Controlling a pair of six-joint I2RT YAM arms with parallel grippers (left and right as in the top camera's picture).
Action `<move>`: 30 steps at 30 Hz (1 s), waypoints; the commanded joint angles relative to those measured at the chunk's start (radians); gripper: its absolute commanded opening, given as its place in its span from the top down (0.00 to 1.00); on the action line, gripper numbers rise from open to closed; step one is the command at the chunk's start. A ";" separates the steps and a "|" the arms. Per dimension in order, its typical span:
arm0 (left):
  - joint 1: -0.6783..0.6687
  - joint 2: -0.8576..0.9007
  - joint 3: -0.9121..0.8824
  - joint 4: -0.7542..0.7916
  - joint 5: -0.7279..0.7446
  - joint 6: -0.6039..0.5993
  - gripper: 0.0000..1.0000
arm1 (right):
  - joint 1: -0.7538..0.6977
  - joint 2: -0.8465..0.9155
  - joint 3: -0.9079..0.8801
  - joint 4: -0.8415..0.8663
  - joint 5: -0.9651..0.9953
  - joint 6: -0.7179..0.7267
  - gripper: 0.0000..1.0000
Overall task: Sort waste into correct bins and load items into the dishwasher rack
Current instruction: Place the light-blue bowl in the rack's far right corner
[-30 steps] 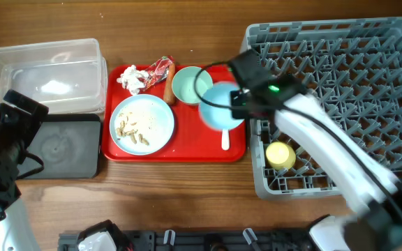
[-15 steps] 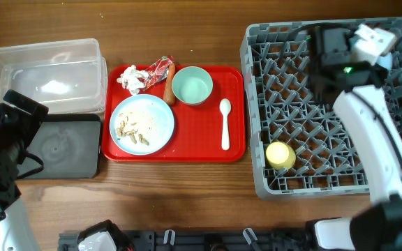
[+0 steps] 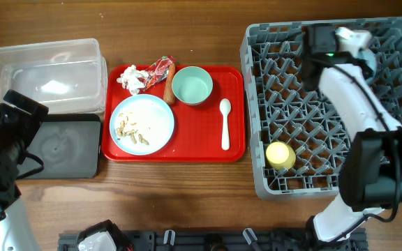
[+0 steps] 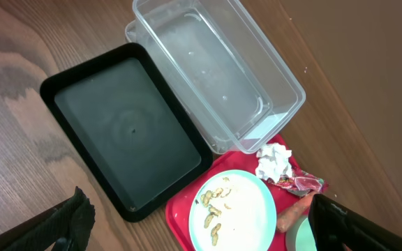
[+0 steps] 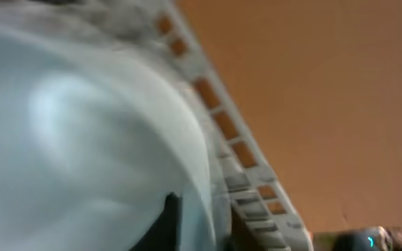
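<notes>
Flat red serving tray (image 3: 201, 132): bears round pale-blue plate (image 3: 155, 118) flecked with beige scraps (image 3: 130, 130), mint-blue bowl (image 3: 192, 85), white plastic spoon (image 3: 225, 122). Right of tray: grey peg-lattice rack (image 3: 285, 77), yellow cup (image 3: 280, 155). Table (image 3: 187, 35): brown wood-grain.

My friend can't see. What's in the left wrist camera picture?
A black tray lies on a wooden table beside a clear plastic tub. Below them, the corner of a red tray holds a pale-blue plate with food scraps, a crumpled white tissue and a red wrapper.

Checked all three views: no legible text, label, brand, number or sign. Crinkled red foil wrapper (image 3: 160, 70), at 12 o'clock edge of red tray (image 3: 236, 150), too small to resolve any print.
</notes>
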 commanded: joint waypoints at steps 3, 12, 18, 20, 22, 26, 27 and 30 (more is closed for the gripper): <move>0.006 0.001 0.003 0.003 -0.018 -0.010 0.00 | 0.147 0.007 0.007 -0.021 -0.042 -0.097 0.38; 0.006 0.001 0.003 0.003 -0.018 -0.010 0.00 | 0.377 -0.164 0.029 -0.029 -0.306 -0.102 0.38; 0.006 0.001 0.003 0.003 -0.018 -0.010 0.00 | 0.078 -0.199 0.103 -0.076 -0.790 0.085 0.37; 0.006 0.001 0.003 0.003 -0.018 -0.010 0.00 | -0.081 -0.195 0.156 -0.066 -1.035 0.114 0.38; 0.006 0.001 0.003 0.003 -0.018 -0.010 0.00 | -0.341 -0.190 0.172 0.007 -1.384 0.250 0.46; 0.006 0.001 0.003 0.003 -0.018 -0.010 0.00 | -0.548 -0.130 0.172 0.012 -1.423 0.336 0.48; 0.006 0.001 0.003 0.003 -0.018 -0.010 0.00 | -0.562 -0.111 0.172 0.009 -1.423 0.335 0.49; 0.006 0.001 0.003 0.003 -0.018 -0.010 0.00 | -0.564 -0.029 0.172 0.016 -1.401 0.331 0.48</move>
